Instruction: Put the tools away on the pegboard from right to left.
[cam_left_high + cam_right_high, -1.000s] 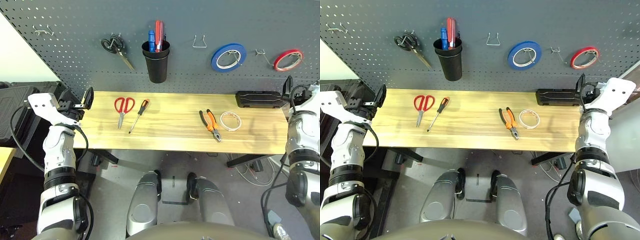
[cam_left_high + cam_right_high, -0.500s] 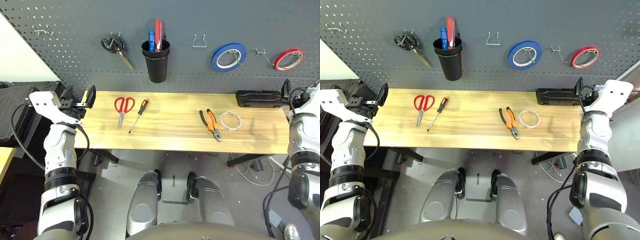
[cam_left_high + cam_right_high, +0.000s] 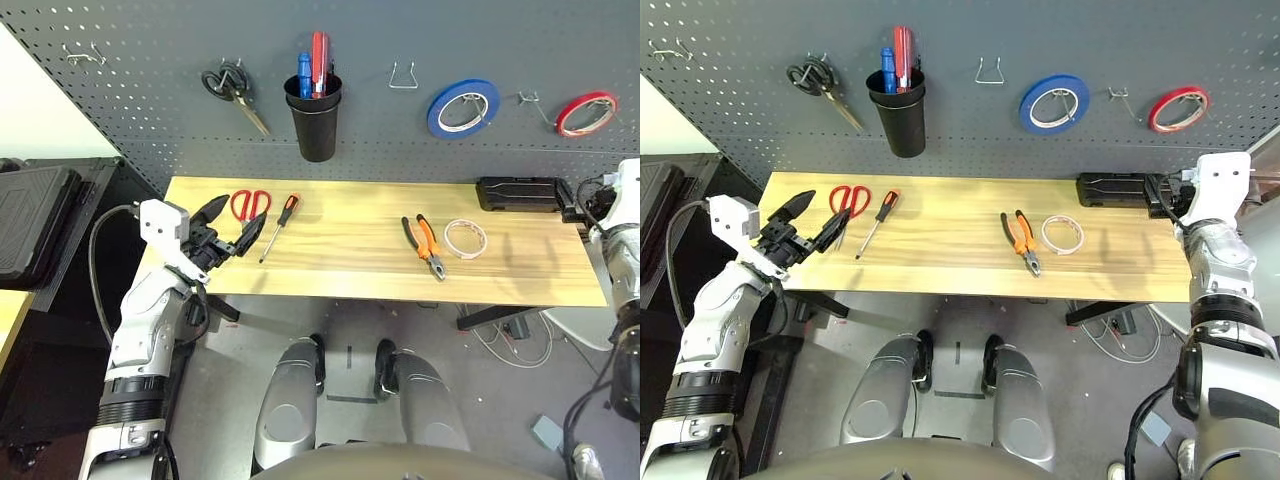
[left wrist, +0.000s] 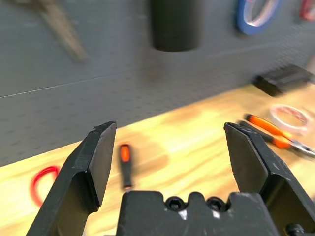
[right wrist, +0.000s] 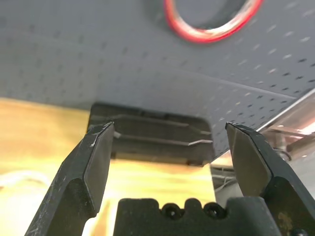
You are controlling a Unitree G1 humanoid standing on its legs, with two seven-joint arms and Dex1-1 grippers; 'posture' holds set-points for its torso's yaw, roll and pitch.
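Left eye view showed us the pegboard (image 3: 150,120) behind the desk (image 3: 340,270). Pliers (image 3: 423,244) lay right of centre, tape roll (image 3: 464,238) just beside. We judged the roll light and thin, best pinched across its rim. Left end effector (image 3: 229,232) and right end effector (image 5: 167,162) stood apart, empty.

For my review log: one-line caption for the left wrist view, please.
Open left gripper over the table's left end, screwdriver between its fingers, pegboard behind.
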